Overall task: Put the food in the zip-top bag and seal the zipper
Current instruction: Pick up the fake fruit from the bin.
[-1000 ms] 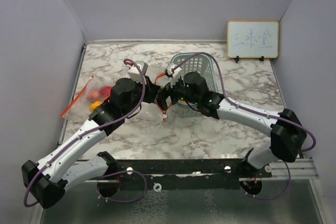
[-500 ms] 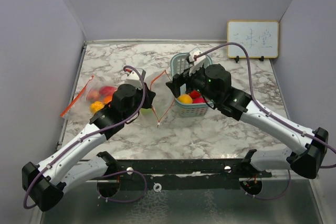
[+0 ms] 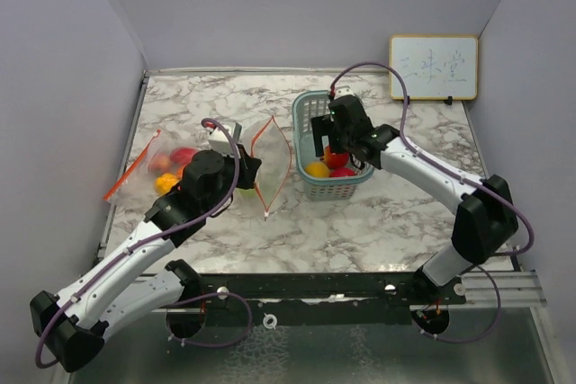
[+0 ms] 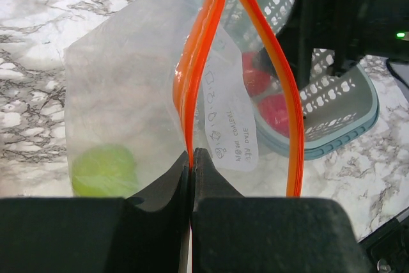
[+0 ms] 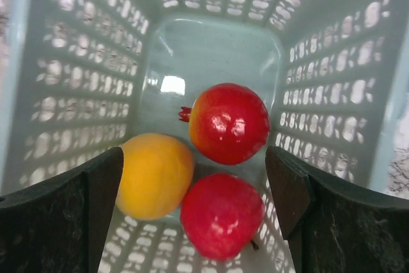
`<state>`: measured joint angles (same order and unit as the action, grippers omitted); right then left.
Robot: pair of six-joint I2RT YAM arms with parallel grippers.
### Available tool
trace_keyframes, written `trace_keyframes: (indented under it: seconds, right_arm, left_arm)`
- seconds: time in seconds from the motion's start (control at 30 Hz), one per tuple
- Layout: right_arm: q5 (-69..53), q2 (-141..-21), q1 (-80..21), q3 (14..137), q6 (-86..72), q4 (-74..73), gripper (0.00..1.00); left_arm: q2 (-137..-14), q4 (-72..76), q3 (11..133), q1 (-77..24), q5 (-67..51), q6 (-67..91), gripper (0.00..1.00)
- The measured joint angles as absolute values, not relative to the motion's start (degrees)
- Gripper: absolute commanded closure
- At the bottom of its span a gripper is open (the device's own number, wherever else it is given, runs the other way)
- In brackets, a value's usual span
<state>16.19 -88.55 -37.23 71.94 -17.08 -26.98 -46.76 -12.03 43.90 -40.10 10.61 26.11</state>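
Observation:
My left gripper (image 3: 256, 168) is shut on one orange zipper edge of the clear zip-top bag (image 3: 273, 161) and holds its mouth open and upright. In the left wrist view the fingers (image 4: 192, 161) pinch the zipper strip (image 4: 199, 62), and a green fruit (image 4: 103, 169) lies inside the bag. My right gripper (image 3: 335, 137) is open and empty, just above the fruit inside the teal basket (image 3: 333, 193). Between its fingers in the right wrist view (image 5: 193, 177) lie a red pomegranate (image 5: 230, 123), a yellow-orange fruit (image 5: 154, 174) and a red fruit (image 5: 220, 215).
A second clear bag (image 3: 153, 166) holding red and orange fruits lies at the table's left edge. A small whiteboard (image 3: 433, 67) leans against the back right wall. Purple walls close in the left, back and right sides.
My right gripper has left the bag's mouth and swung back right over the basket, pointing down into it. My left gripper kept hold of the zipper edge; the bag now stands open.

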Motion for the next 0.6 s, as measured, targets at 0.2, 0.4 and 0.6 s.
trace_keyframes:
  seconds: [0.2, 0.4, 0.6]
  right_arm:
    - [15.6, -99.9, -35.1, 74.4, -17.8, -26.8, 0.07]
    - [18.3, -111.4, -33.9, 80.9, -18.3, -26.9, 0.09]
    - [20.5, -114.7, -33.7, 81.3, -18.3, -26.3, 0.54]
  left_arm:
    - [-46.6, -12.1, 43.4, -40.1, 10.6, 25.9, 1.00]
    - [-46.4, -12.1, 43.4, -40.1, 10.6, 25.4, 1.00]
    - [-46.0, -12.1, 43.4, -40.1, 10.6, 24.8, 1.00]
